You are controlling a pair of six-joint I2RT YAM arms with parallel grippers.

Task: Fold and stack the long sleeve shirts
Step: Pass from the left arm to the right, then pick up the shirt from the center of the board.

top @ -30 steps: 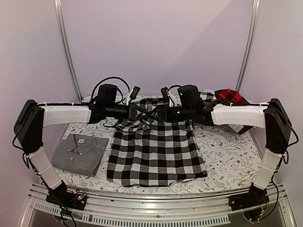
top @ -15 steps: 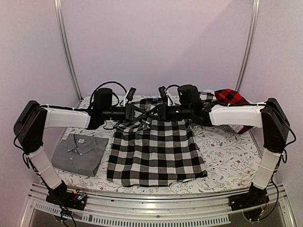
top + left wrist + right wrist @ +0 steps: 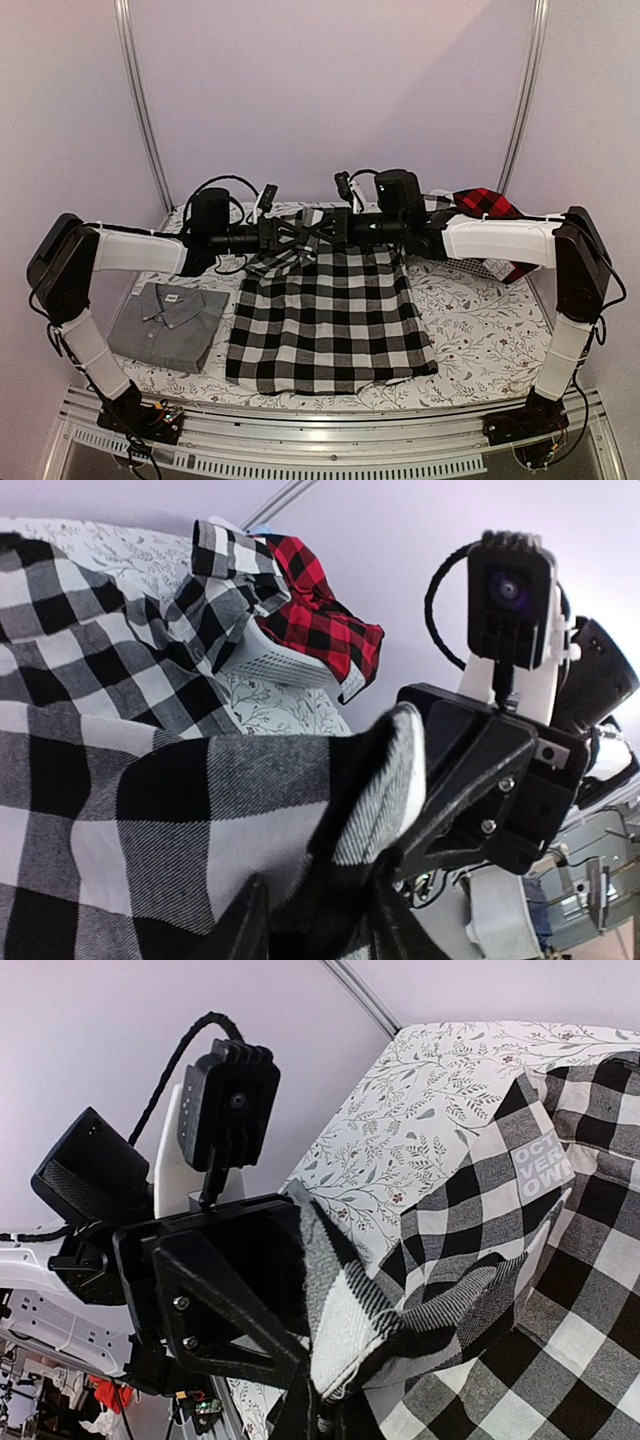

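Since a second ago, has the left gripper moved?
Yes. The left gripper, letting go of the black-and-white shirt, slid slightly left, toward where the grey shirt lies.

The top external view hangs above and behind the near edge of the white, floral-printed desk (image 3: 470, 340), facing its far edge and the pale wall, distant enough to hold both arms and most of the desk; the left wrist view sits close over the desk's middle, looking toward the far right corner, where the red-and-black check cloth shirt (image 3: 325, 620) lies over the white plastic basket (image 3: 285, 665), and meets the right arm's black box-shaped wrist camera (image 3: 512, 588) head-on; the right wrist view looks the opposite way, toward the far left corner, meeting the left arm's black box-shaped wrist camera (image 3: 230, 1100); all three share the black-and-white buffalo check cloth shirt (image 3: 330, 320).
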